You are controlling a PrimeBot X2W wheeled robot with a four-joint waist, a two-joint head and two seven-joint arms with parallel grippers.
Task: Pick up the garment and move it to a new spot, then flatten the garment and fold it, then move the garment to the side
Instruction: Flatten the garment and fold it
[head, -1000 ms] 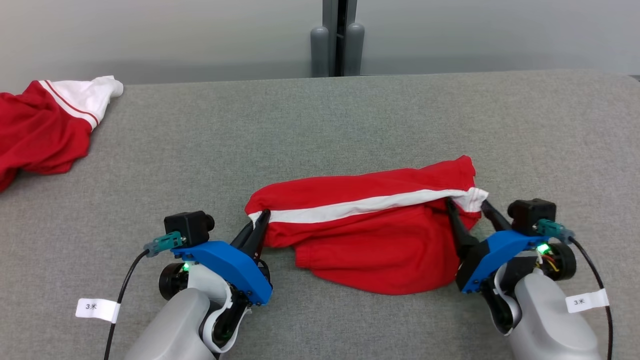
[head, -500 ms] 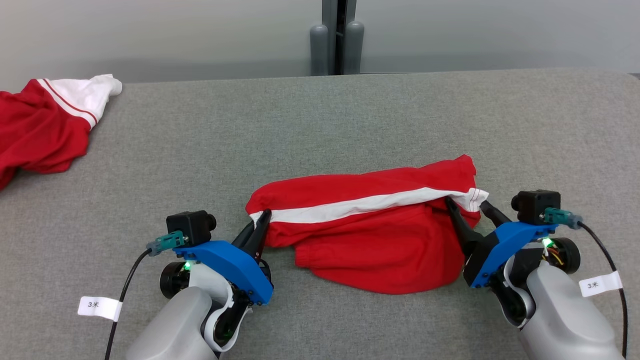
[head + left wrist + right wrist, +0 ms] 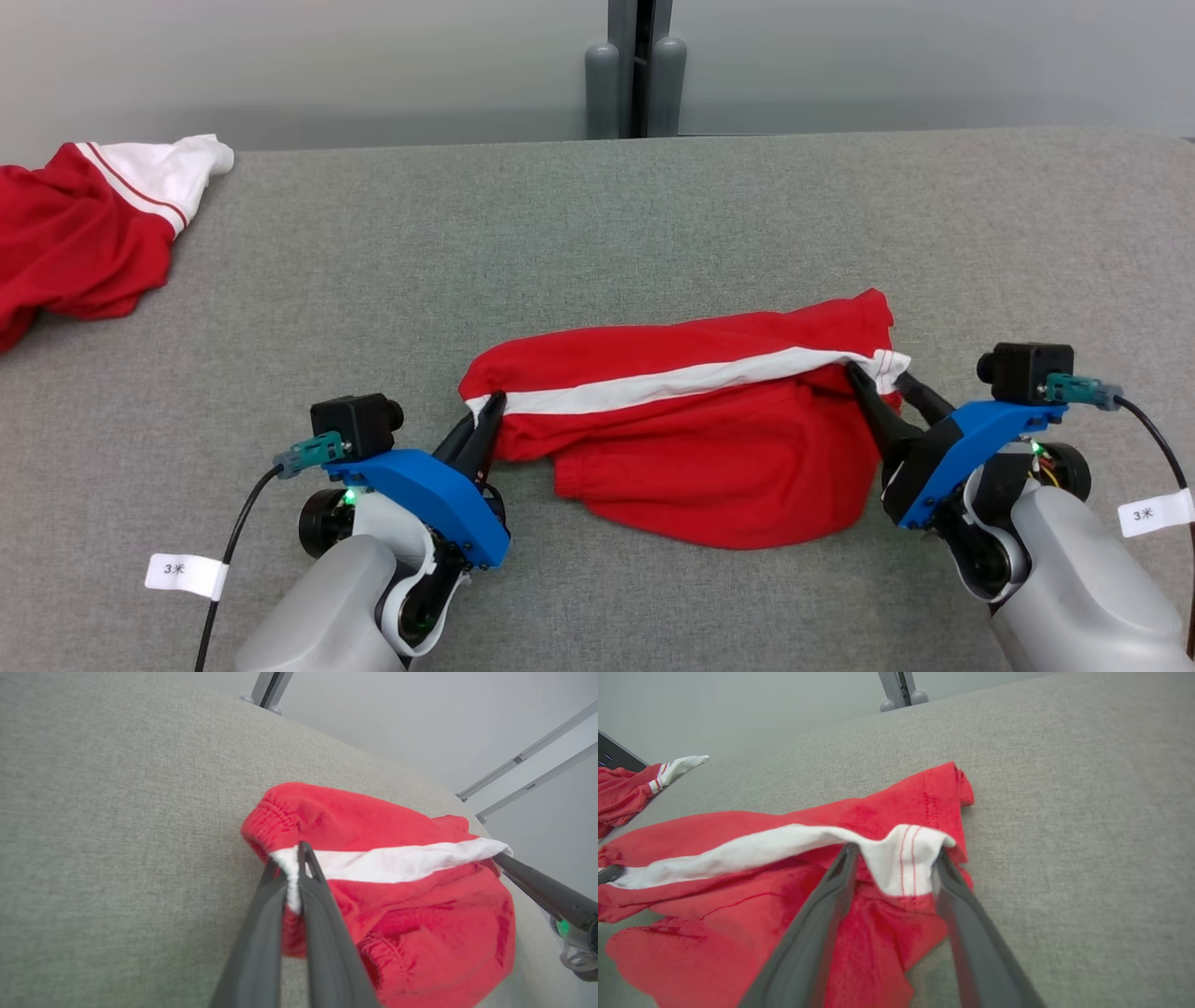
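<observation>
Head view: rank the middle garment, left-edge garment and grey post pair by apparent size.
1. middle garment
2. left-edge garment, though the frame cuts it off
3. grey post pair, farthest from the camera

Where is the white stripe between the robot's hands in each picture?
Head view: white stripe runs across the middle, from left hand to right hand.
Left wrist view: stripe right of centre, starting at the hand's fingertips.
Right wrist view: stripe left of centre, ending between the fingers.
Shared landmark: grey post at the top.
</observation>
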